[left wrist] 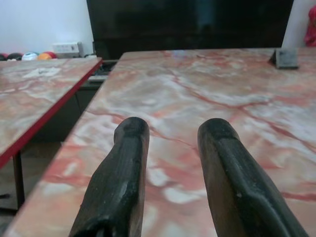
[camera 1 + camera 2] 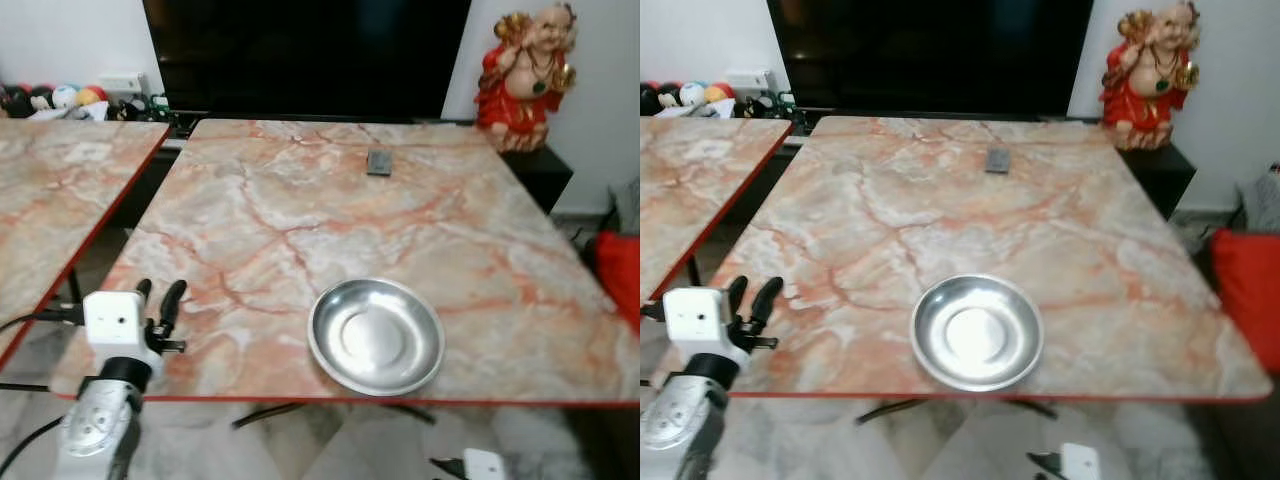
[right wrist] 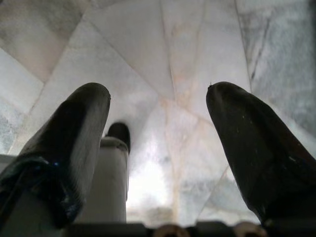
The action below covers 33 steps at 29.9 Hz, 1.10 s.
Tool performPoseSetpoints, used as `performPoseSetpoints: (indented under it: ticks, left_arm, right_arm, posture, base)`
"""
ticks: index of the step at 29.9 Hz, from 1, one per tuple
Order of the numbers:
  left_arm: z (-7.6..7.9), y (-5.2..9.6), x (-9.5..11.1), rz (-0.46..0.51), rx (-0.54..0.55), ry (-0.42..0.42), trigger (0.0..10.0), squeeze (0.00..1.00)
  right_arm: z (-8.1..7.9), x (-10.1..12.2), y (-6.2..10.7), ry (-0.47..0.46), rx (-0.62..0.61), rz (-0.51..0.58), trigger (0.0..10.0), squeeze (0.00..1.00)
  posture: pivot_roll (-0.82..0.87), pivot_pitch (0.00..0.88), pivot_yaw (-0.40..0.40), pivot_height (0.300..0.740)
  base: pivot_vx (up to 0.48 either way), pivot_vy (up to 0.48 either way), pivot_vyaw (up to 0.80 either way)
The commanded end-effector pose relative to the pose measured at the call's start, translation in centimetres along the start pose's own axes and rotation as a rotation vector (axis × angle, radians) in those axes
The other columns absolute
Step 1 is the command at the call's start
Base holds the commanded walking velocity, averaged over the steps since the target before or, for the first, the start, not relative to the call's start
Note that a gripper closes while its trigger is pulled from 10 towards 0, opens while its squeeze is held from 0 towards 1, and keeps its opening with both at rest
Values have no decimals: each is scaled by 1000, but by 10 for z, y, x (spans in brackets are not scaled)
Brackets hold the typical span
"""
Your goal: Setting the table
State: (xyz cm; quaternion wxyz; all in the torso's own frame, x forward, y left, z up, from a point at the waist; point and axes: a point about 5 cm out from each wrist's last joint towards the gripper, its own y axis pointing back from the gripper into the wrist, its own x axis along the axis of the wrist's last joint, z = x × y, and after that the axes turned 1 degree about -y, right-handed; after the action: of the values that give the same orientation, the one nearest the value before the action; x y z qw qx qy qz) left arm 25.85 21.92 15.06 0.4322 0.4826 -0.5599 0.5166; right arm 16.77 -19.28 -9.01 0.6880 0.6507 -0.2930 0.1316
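Hovering over the near left corner of the marble-patterned table point(image 2: 420, 210), the left gripper point(image 2: 159, 295) has its two black fingers point(image 1: 121, 182) slightly apart with nothing between them, their tips well above the tabletop by its red front edge. A round metal plate point(image 2: 376, 336) lies flat on the same table near the front edge, off to the gripper's right and well apart from it, with bare marble between the two. Farther back, close to the far edge, a small dark wedge-shaped object point(image 2: 379, 162) rests on the surface; what it is cannot be told. A second table point(image 2: 50, 200) of the same pattern stands to the left, across a narrow gap. Hanging low below the table's edge, the right gripper point(image 3: 158, 143) points at the pale tiled floor point(image 3: 187, 64), its fingers spread wide and empty.
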Motion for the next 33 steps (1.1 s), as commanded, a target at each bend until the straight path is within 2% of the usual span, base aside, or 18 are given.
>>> performPoseSetpoints:
  ticks: [1, 17, 33]
  left_arm:
    - [-3, 0, 4, 13, 8, -32, 10000, 0]
    - [-6, 1, 7, 24, 26, -30, 10000, 0]
    - [-9, 2, 11, 37, 33, -32, 10000, 0]
  right_arm:
    - [-6, 4, -1, 0, 14, 6, 10000, 0]
    - [-11, 18, -4, -2, 22, 25, 10000, 0]
    - [-9, 9, -2, -2, 23, 13, 10000, 0]
  posture:
    - [134, 70, -45, 740]
    - [142, 86, -55, 740]
    - [149, 94, -60, 740]
  base:
    - [0, 480, 0]
    - [0, 480, 0]
    - [0, 480, 0]
